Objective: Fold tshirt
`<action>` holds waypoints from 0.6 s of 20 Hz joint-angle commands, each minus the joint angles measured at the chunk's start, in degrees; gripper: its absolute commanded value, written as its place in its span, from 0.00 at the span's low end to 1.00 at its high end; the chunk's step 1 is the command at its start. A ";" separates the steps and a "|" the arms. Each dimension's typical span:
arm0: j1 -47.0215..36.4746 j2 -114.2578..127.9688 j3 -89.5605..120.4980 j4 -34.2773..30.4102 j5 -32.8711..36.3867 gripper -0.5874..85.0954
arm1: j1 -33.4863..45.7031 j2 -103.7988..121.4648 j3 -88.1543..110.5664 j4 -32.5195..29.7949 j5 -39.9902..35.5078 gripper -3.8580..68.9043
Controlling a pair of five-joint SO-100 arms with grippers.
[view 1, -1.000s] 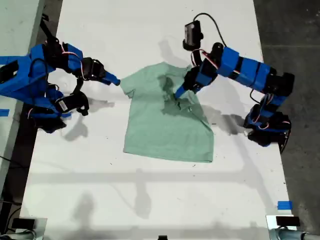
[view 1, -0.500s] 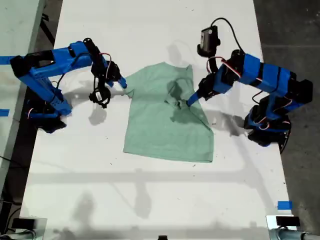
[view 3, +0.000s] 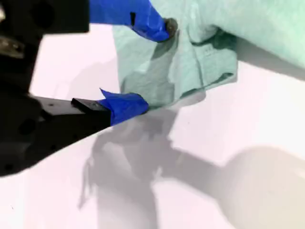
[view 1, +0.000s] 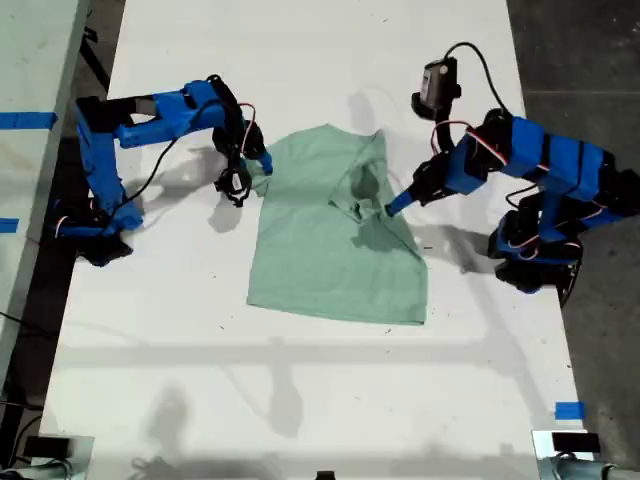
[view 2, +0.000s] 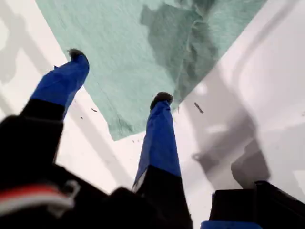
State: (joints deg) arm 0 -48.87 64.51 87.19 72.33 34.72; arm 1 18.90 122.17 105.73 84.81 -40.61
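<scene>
White bench [view 1: 300, 400] carries the tshirt [view 1: 330, 245] at mid-surface, partly folded. My first end effector [view 2: 116, 76], jaws wide, hovers over a cloth edge. My second end effector [view 3: 143, 64], jaws wide, straddles a bunched tshirt [view 3: 190, 57] edge.

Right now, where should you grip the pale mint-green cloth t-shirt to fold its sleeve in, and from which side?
Grip the pale mint-green cloth t-shirt by its sleeve sticking out on the exterior view's left, coming from that side. Its hemmed end lies flat and free on the white table, and my second gripper's claw stands open at it.
</scene>
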 commanded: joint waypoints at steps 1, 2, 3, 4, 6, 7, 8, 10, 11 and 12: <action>-1.32 -3.43 -5.80 1.76 1.49 0.22 | -0.88 7.65 2.64 -2.64 0.88 0.44; -1.41 -5.45 -7.38 2.37 2.37 0.15 | -0.79 9.67 4.57 -3.16 0.88 0.44; -1.67 -7.21 -9.14 3.34 3.34 0.05 | -0.70 11.43 6.42 -3.60 1.05 0.44; -1.67 -7.38 -9.67 3.78 3.52 0.02 | -0.70 12.57 7.91 -3.87 1.14 0.44; -1.67 -3.96 -9.49 4.39 3.43 0.01 | -0.70 13.80 9.58 -3.96 1.23 0.44; -1.93 -1.49 -9.67 5.63 3.34 0.01 | -0.79 14.41 10.11 -3.96 1.32 0.44; -1.93 1.67 -9.40 6.59 3.08 0.01 | -0.70 15.21 10.72 -3.96 1.32 0.44; -2.20 8.17 -8.00 8.00 2.11 0.01 | -0.26 16.87 11.87 -3.96 1.14 0.44; -2.55 11.16 -7.12 8.96 1.58 0.01 | -0.18 17.49 12.39 -3.96 1.14 0.44; -3.34 14.68 -5.36 9.40 0.88 0.01 | -0.09 18.02 12.92 -3.96 1.05 0.44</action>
State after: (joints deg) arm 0 -50.10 69.08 80.86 79.80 37.18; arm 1 18.72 138.08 119.00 82.71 -39.73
